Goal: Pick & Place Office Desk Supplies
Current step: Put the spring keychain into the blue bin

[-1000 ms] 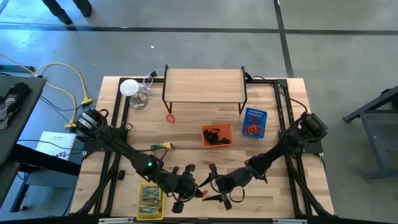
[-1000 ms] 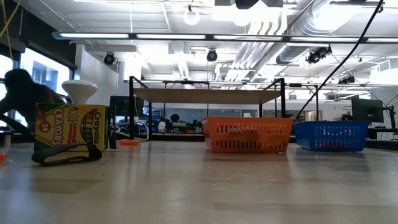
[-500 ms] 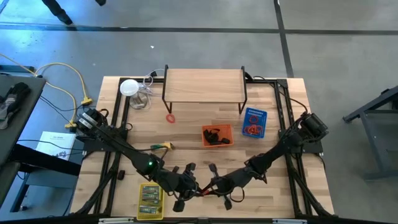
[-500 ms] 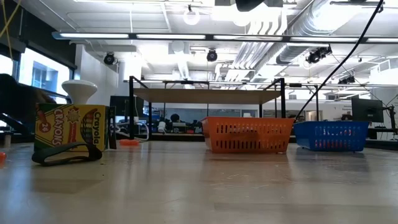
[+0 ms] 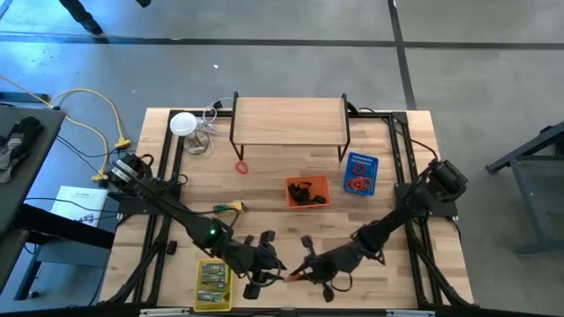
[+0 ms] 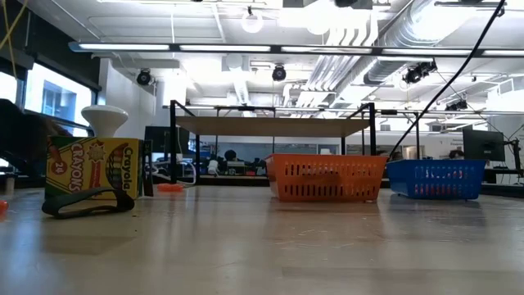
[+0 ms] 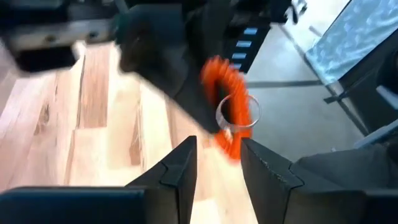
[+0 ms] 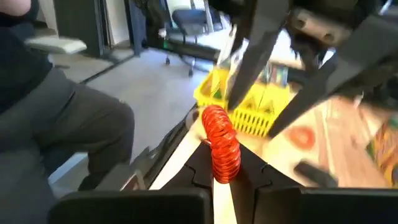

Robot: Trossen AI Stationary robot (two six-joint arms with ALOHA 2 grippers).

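A red ring-shaped band (image 8: 221,146) sits in my right gripper (image 5: 306,272), which is shut on it near the table's front edge. My left gripper (image 5: 271,267) is just to the left of it, open. In the left wrist view the band (image 7: 230,112) lies beyond the left gripper's (image 7: 217,165) parted fingertips, not between them. Another red band (image 5: 241,166) lies flat on the table in front of the wooden riser. A yellow-green pack (image 5: 228,208) lies left of centre. My right gripper pinches the lower part of the red band's coil (image 8: 224,171) between its two fingers. The fingers reach from the table's right toward its left. The ring stands past the fingertips, apart from the left gripper's fingers.
An orange basket (image 5: 307,192) with black clips and a blue basket (image 5: 359,173) with red bands stand mid-table. A yellow basket (image 5: 212,283) with packs is at the near left. A wooden riser (image 5: 289,121) and a white disc (image 5: 182,123) are at the back. A crayon box (image 6: 92,168) shows in the low view.
My right gripper has shut on the red band that my left gripper held, and my left gripper has opened and let it go. The right gripper has stayed roughly in place with the band.
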